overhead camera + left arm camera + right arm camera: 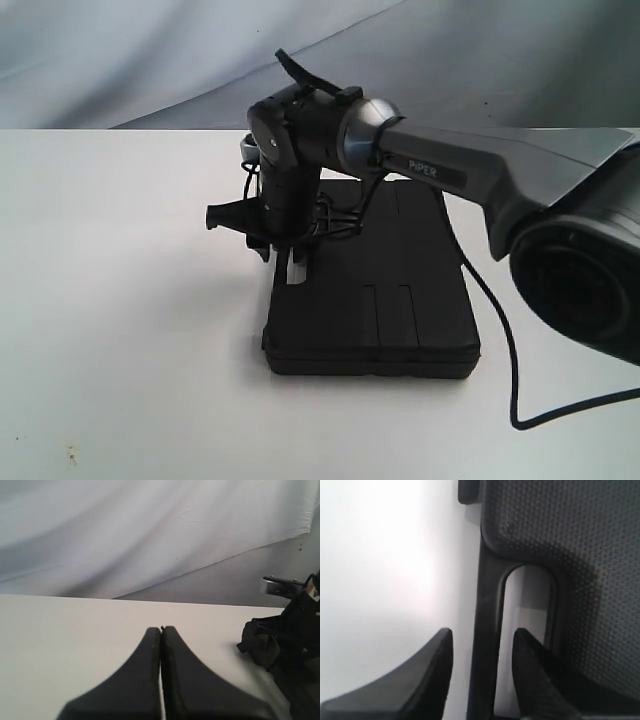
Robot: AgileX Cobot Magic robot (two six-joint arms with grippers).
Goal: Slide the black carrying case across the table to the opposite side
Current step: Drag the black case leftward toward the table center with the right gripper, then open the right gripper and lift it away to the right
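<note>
The black case [390, 300] lies flat on the white table [120, 300], a little right of the middle. My right gripper [285, 262] reaches across from the right and points down at the case's left edge. In the right wrist view that gripper [484, 632] is open and straddles the handle bar [487, 670]: one finger is over the bare table [385, 580], the other in the cut-out [527, 600]. A gap shows on each side of the bar. My left gripper [161, 628] is shut and empty over the table [75, 630]; the exterior view does not show it.
The right arm's black cable [510, 380] trails over the table to the right of the case. The right arm's wrist [290, 645] shows at the edge of the left wrist view. A grey cloth backdrop [150, 60] hangs behind the table's far edge.
</note>
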